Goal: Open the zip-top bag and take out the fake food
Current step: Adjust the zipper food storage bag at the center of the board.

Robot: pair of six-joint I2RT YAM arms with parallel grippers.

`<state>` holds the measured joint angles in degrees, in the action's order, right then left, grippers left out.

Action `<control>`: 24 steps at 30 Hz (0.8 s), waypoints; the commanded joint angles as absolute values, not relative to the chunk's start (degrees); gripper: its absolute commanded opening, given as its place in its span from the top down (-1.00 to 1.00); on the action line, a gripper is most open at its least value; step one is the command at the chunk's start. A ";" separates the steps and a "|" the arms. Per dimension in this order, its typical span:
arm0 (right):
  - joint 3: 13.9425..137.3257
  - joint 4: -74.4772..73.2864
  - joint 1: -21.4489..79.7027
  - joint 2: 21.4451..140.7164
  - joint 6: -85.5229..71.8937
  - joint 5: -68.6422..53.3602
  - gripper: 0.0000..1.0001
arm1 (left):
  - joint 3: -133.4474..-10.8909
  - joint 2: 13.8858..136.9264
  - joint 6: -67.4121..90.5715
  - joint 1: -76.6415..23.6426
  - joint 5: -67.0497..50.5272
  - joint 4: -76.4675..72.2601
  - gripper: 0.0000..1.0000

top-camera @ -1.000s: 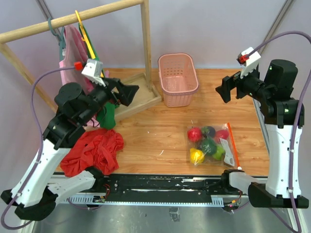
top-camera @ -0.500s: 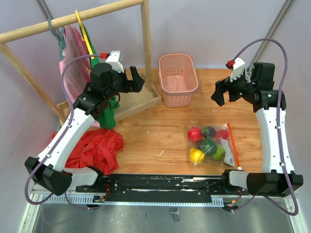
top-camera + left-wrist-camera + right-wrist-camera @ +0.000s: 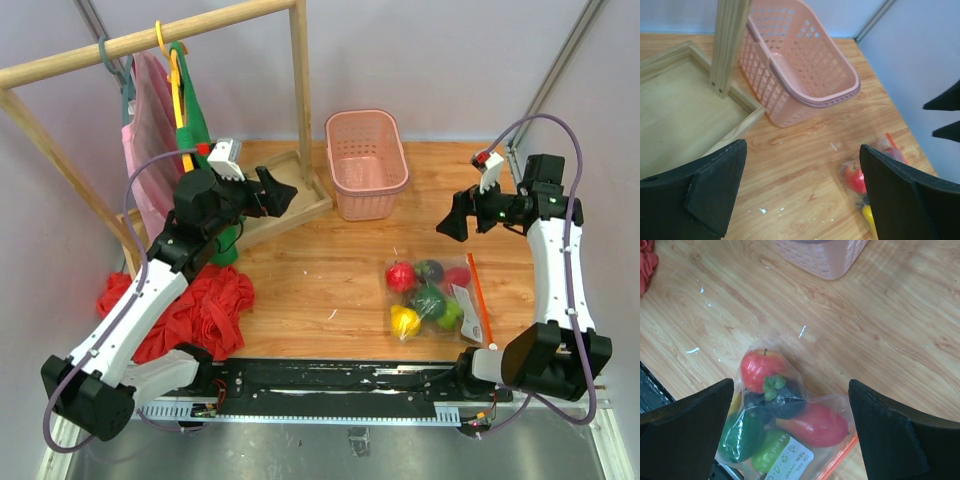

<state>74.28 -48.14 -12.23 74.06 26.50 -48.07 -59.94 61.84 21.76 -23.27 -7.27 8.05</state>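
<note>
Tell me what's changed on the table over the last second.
Both arms came down: the left arm lowered its jaws, the right arm lowered its jaws toward the zip-top bag. Both sets of jaws stayed open, gripping nothing. The bag, fake food, pink basket and red cloth did not move.

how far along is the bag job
Done: nothing yet. The bag lies flat on the table, all the plastic fruit inside it. In hand: nothing; the left pincer and right pincer are both open and empty, up off the bag. To do: grip the bag, open its orange strip, take the fruit out.
</note>
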 commanded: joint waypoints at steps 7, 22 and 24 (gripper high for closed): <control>71.01 -56.51 -22.16 72.27 34.45 -53.06 -0.97 | -53.95 55.06 29.70 -22.53 -14.66 -5.11 -0.93; 72.31 -67.74 -26.91 78.30 42.55 -54.62 -0.97 | -58.71 52.08 28.56 -22.68 -17.29 3.93 -0.88; 71.38 -70.04 -27.96 76.49 44.79 -54.58 -0.97 | -60.44 52.76 26.04 -22.71 -17.49 6.02 -0.88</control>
<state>71.07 -61.78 -25.96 79.11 37.41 -53.54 -59.59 52.75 29.98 -22.98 -15.68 4.58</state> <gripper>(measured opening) 0.986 0.937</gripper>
